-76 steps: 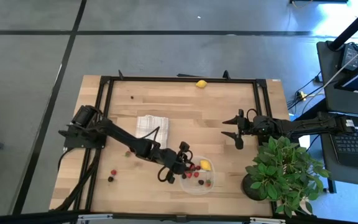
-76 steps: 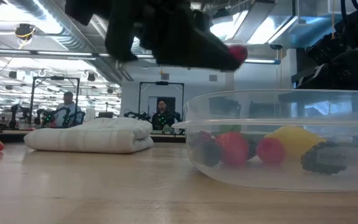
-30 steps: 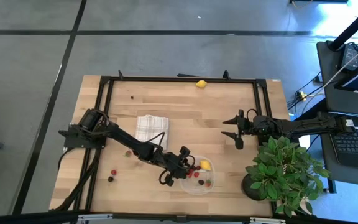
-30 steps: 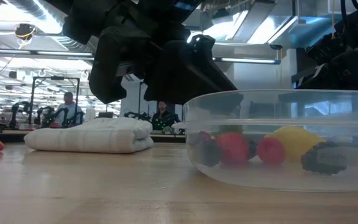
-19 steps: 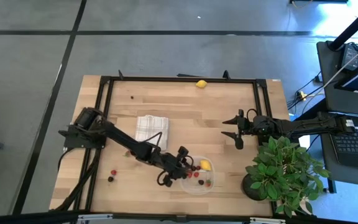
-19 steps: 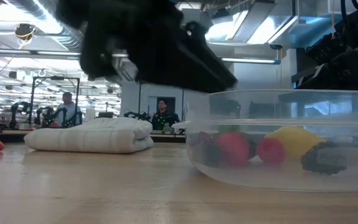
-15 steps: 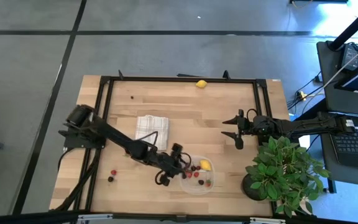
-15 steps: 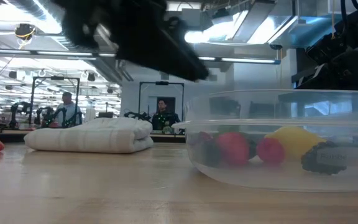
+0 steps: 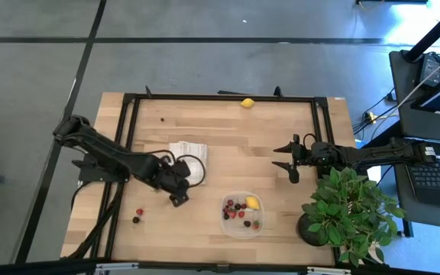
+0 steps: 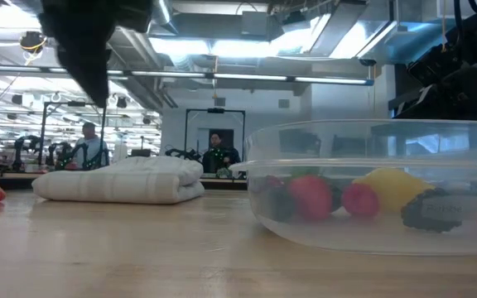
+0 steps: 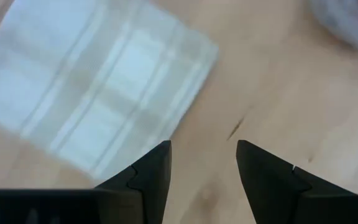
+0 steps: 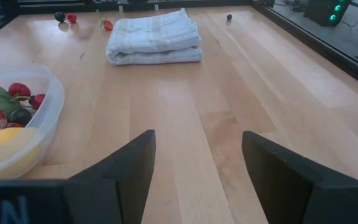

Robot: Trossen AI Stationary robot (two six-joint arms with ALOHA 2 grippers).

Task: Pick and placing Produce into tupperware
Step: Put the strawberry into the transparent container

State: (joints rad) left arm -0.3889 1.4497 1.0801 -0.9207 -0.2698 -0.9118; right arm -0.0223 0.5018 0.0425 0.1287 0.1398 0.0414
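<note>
Your left gripper [image 9: 177, 200], jaws spread and empty, hangs beside the white-and-grey checked folded cloth [image 9: 186, 155]. The loose red and dark berries [image 9: 137, 215] lie on the bench [image 9: 228, 134] toward its base side (nearer this arm); the right gripper [image 9: 289, 163], jaws spread, waits well apart.

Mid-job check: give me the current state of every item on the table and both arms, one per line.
tupperware: upright, lidless, holding berries and one lemon
lemon: loose at the table's far edge
loose berries: on the table, left of the tupperware
folded cloth: lying flat
left gripper: jaws open, empty, beside the cloth
right gripper: jaws open, empty, waiting
potted plant: upright
</note>
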